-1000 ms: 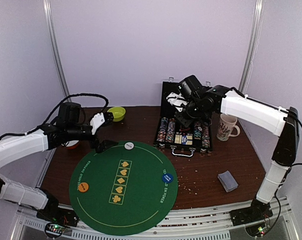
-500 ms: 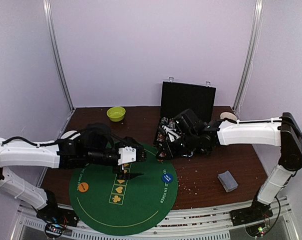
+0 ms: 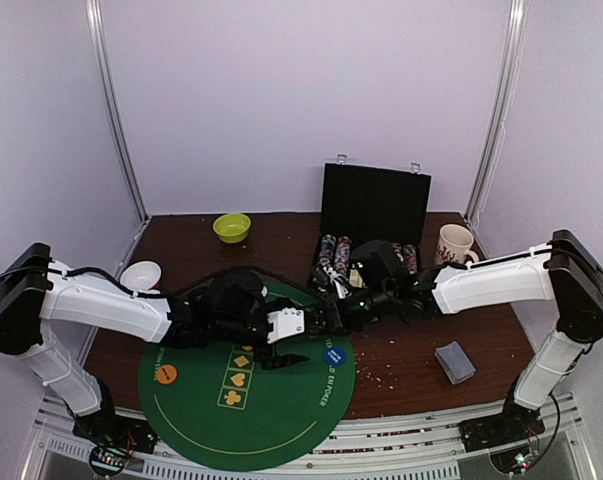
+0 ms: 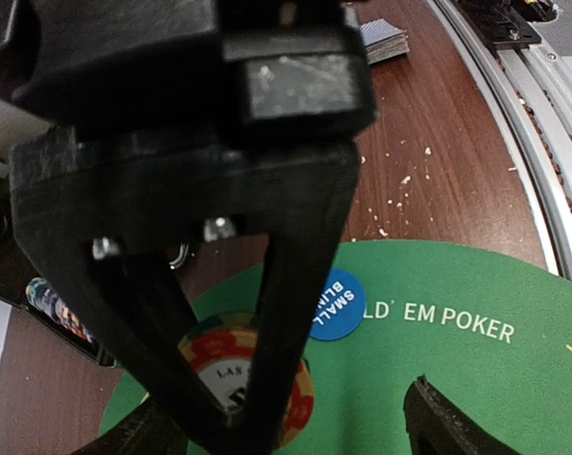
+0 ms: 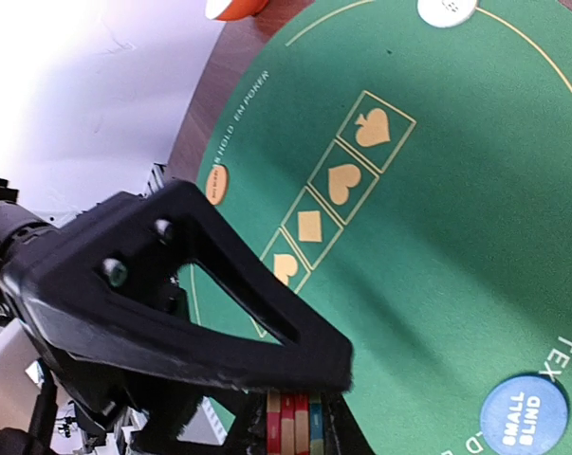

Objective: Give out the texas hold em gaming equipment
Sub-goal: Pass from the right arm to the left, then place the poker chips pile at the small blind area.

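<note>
— Jaws first: how do they stand?
— Left gripper (image 3: 301, 338) has its black fingers (image 4: 439, 427) spread wide apart, gripping nothing. Right gripper (image 3: 328, 314) is clamped on a short stack of round multicoloured poker chips (image 5: 290, 424), seen edge-on between its fingers.

— And the arms?
— White left arm (image 3: 101, 300) reaches in from the left, low across the round green felt poker mat (image 3: 211, 420). Its forearm is nearly level and its wrist is over the mat's middle. White right arm (image 3: 491, 278) stretches in from the right, also low, with its wrist over the mat's far right edge. The grippers meet tip to tip. In the left wrist view the held chips show between the spread left fingers, above the mat.

— What else is there?
— Left to right: an orange round button disc (image 3: 168, 373) lies on the mat's left part. A blue round button disc (image 3: 333, 355) lies on its right part, near the grippers. Rows of more poker chips (image 3: 331, 255) sit in the open black case (image 3: 376, 200) behind the right wrist. A grey-blue-backed deck of playing cards (image 3: 454, 362) lies on the brown wooden table (image 3: 411, 345), well apart to the right.
</note>
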